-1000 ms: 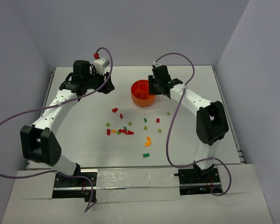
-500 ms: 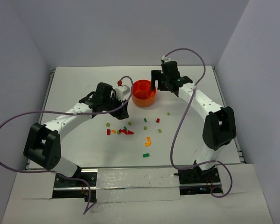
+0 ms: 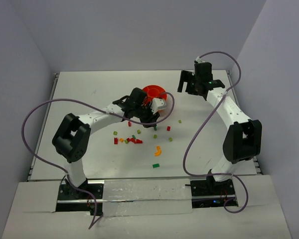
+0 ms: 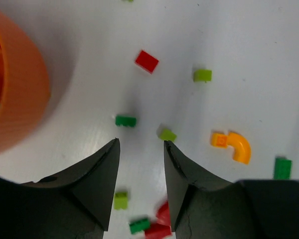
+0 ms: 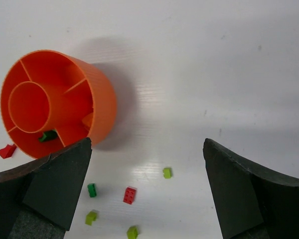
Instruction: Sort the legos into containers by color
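The orange bowl (image 3: 153,92) stands at the back middle of the table; its compartments (image 5: 55,107) show in the right wrist view, one with a green lego (image 5: 48,135) in it. Legos lie scattered in front: a red cluster (image 3: 134,141), an orange curved piece (image 3: 158,150), a green brick (image 3: 156,165). My left gripper (image 3: 150,119) hovers just in front of the bowl, open and empty (image 4: 141,142), above a green brick (image 4: 125,120) and a lime bit (image 4: 167,134). My right gripper (image 3: 186,85), to the right of the bowl, is wide open and empty (image 5: 147,144).
A red brick (image 5: 130,195), a green one (image 5: 91,189) and lime bits (image 5: 167,173) lie forward and left of the right gripper. The left arm's cable (image 3: 50,107) loops over the left side. Raised table edges run along left and right (image 3: 233,94).
The left arm swung from the back left over to the bowl's front, its jaws narrowing a little. The right gripper moved right, away from the bowl, and opened wide.
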### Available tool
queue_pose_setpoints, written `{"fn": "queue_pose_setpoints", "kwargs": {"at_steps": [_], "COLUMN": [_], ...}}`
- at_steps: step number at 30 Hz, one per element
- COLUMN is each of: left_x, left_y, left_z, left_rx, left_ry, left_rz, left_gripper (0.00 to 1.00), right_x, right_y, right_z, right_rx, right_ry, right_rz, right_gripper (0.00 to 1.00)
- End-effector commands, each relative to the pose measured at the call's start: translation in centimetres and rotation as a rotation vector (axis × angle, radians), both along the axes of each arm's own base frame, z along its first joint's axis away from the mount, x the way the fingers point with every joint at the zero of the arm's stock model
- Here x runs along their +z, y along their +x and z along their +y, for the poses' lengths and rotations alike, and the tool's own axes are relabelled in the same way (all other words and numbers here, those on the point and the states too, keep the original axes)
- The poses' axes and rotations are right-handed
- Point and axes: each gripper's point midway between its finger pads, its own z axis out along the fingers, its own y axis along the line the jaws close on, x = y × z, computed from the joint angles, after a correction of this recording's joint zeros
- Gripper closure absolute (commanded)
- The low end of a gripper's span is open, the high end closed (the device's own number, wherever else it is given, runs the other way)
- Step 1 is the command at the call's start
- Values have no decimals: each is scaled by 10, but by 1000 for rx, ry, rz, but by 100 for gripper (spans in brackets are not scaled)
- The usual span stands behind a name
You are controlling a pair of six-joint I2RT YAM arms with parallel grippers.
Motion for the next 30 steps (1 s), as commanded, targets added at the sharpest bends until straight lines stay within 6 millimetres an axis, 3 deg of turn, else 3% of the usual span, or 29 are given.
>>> {"fn": "queue_pose_setpoints", "kwargs": {"at_steps": [1,6,17,30], "left_x": [17,-2,-39,-67], "left_y": [21,29,9,14], "left_z": [-21,-27,-22,-27], "left_rx": [-137,-175,-261,-252], "left_ry": [-33,12,58,112], "left_rz": [-113,-96,-22,-35], "left_gripper": [51,50,43,48], "right_x": [24,23,17,11], "right_y": [-12,-15,-15,-15], "right_z": [-12,-18,-19,-22], "right_rx": [16,15,30,31], "right_ry": [33,42,55,53], "right_rz": [-40,-32,-11,5], "right_gripper": [0,0,0,0]}}
